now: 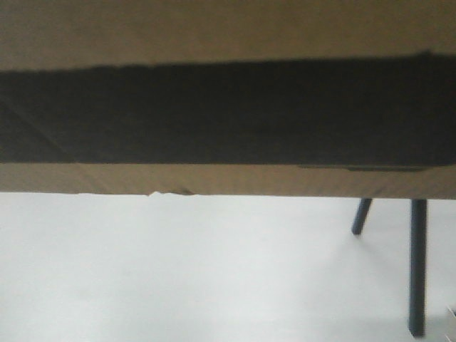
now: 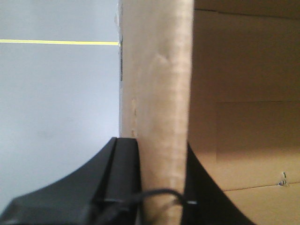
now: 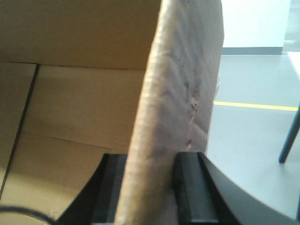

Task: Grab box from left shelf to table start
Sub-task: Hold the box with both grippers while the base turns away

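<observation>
The box [image 1: 228, 114] fills the upper half of the front view, its wide black panel running across with a brown strip below it. It hangs above a pale floor. My left gripper [image 2: 159, 146] is shut on an upright cardboard wall of the box [image 2: 157, 70], one black finger on each side; the brown inside of the box lies to the right. My right gripper [image 3: 152, 158] is likewise shut on the opposite wall of the box [image 3: 183, 79], with the box interior to its left. The left shelf and the table are out of view.
Grey floor [image 2: 56, 103] with a yellow line [image 2: 56, 41] lies beyond the box on the left; the line [image 3: 255, 105] shows on the right too. Dark thin furniture legs [image 1: 417, 271] stand at the right, and one leg [image 3: 290, 136] shows in the right wrist view.
</observation>
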You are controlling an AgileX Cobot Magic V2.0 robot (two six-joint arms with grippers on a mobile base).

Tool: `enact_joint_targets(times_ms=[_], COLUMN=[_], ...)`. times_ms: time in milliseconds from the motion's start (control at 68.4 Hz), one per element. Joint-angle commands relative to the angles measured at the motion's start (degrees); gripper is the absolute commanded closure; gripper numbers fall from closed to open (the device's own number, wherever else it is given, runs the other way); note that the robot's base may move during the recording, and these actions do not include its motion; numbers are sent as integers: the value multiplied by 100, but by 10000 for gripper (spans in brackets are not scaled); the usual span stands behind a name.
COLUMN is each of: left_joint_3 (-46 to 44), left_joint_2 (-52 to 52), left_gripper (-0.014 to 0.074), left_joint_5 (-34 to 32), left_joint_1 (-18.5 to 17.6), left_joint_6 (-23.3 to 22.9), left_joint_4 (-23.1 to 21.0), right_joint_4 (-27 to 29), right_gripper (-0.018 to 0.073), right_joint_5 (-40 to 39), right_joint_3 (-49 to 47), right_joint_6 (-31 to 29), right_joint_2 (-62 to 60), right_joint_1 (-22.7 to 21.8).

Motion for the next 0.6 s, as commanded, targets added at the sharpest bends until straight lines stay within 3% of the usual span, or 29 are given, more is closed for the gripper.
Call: enact_joint_targets(times_ms=[0, 585], left_joint_3=[-225, -225], left_joint_2=[7, 9], left_gripper=[688, 688], left_joint_5=[-1071, -1071], left_joint_1=[-40, -40], left_joint_6=[-144, -144], left_joint_4=[-139, -139], right_joint_4=[-312, -312], right_gripper=[501, 501], right_joint_5=[-880, -880], right_joint_3=[-150, -150], right_joint_6=[-38, -38], right_joint_2=[121, 121], right_joint_1=[-17, -17])
